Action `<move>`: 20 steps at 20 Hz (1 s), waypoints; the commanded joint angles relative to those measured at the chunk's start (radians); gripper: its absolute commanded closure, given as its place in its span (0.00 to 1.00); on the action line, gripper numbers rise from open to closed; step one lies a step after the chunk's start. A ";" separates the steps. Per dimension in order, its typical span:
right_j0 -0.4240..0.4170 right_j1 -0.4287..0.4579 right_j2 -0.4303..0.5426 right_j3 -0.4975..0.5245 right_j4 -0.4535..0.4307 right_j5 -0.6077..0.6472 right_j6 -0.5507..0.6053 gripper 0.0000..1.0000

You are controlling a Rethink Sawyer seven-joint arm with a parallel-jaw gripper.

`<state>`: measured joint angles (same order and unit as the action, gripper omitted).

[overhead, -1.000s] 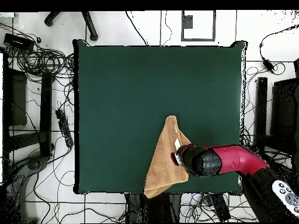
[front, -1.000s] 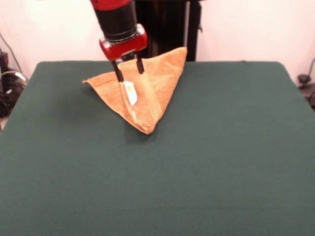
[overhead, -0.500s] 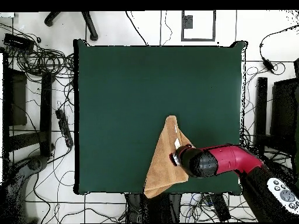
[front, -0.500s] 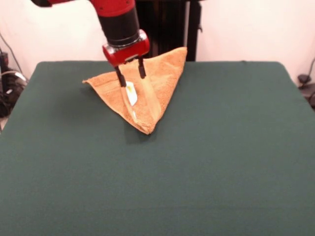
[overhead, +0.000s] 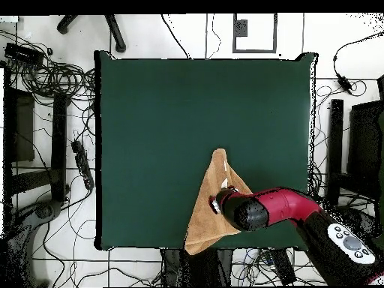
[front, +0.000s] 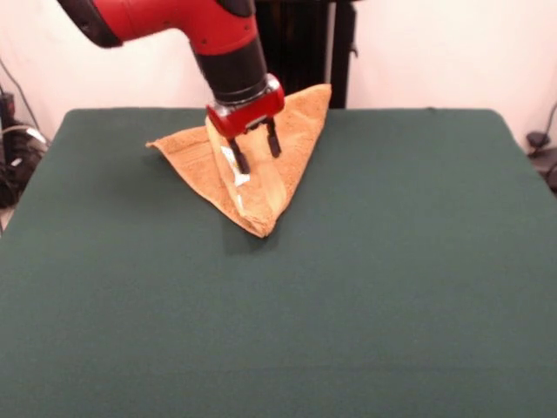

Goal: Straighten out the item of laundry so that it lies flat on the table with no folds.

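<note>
end effector [front: 256,155] open, empty, over towel [front: 261,187] centre | towel folded triangular, tabletop [front: 365,287] 12 o'clock | risk: pinching both layers, fold persists

We saw even, diffuse lighting; soft shadow beside towel [front: 261,170] on table [front: 348,287]; no glare; focus slightly soft.

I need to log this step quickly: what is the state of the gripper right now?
Gripper: open, fingers apart, holding nothing, above the folded towel.
</note>
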<state>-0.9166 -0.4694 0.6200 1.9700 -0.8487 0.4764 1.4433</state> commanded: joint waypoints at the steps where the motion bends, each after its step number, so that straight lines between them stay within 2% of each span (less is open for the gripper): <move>1: 0.054 0.053 0.031 -0.070 -0.066 -0.062 -0.039 0.00; 4: 0.049 0.016 0.045 -0.059 -0.049 -0.023 -0.057 0.00; 17: 0.037 -0.256 0.111 -0.003 0.096 0.241 -0.203 0.00; 18: 0.040 -0.311 0.117 0.005 0.119 0.285 -0.222 0.00; 20: 0.044 -0.357 0.124 0.010 0.136 0.321 -0.235 0.00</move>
<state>-0.9165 -0.6863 0.6270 1.9718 -0.7853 0.6132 1.4433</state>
